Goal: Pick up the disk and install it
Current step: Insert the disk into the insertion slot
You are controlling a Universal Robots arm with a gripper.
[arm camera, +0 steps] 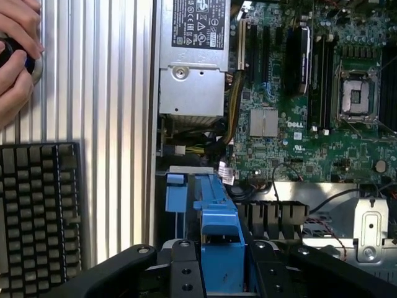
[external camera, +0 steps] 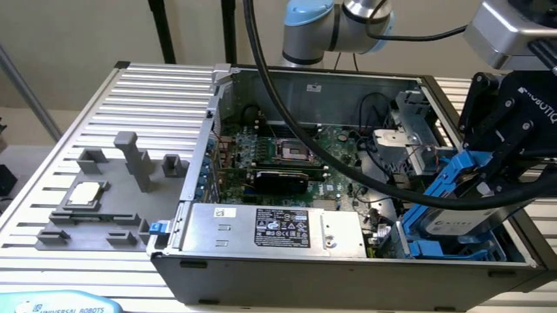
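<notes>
The disk point(external camera: 454, 218), silver-grey with a white label and blue carrier rails, hangs tilted at the exterior view's right end of the open computer case point(external camera: 187, 195). Its lower end sits among the blue rails of the drive bay point(external camera: 435, 249). My gripper point(external camera: 484, 175) is shut on the disk's upper blue rail from above. In the wrist view the blue carrier point(arm camera: 217, 208) runs out from between my black fingers point(arm camera: 183, 268), and my gripper point(arm camera: 221, 264) clamps it over the bay beside the motherboard.
A large silver box with a black label point(external camera: 276, 228) fills the case's front. The motherboard point(external camera: 287, 153) lies behind it. A thick black cable point(external camera: 335, 166) crosses the case. A grey fixture holding a small chip point(external camera: 83, 193) lies outside the case. A keyboard point(arm camera: 37, 211) and a person's hand point(arm camera: 15, 59) are near.
</notes>
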